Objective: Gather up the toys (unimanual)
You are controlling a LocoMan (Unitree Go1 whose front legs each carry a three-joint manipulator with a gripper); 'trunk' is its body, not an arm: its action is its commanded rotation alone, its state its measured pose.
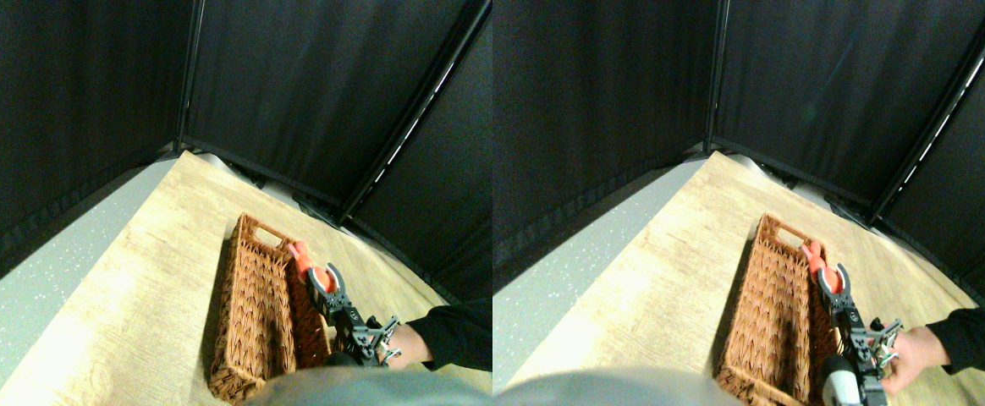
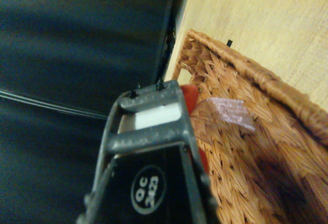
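A red-orange plush toy point(image 1: 299, 256) hangs at the right rim of a brown wicker basket point(image 1: 243, 338) that lies on the wooden floor. My right gripper point(image 1: 321, 279) reaches in from the lower right, and its curved jaws close around the toy's near end. In the wrist view, the toy point(image 2: 190, 97) shows as a red patch behind the dark jaw frame, with a pale pink tag point(image 2: 233, 113) lying against the basket's inner wall point(image 2: 266, 147). No other toys are in view, and I see none on the basket's woven bottom.
A person's hand point(image 1: 409, 345) in a black sleeve point(image 1: 459, 331) rests at the base of my manipulator, lower right. Black curtains point(image 1: 289, 85) wall off the back and sides. A grey speckled strip point(image 1: 44, 279) borders the wooden floor point(image 1: 145, 279) on the left.
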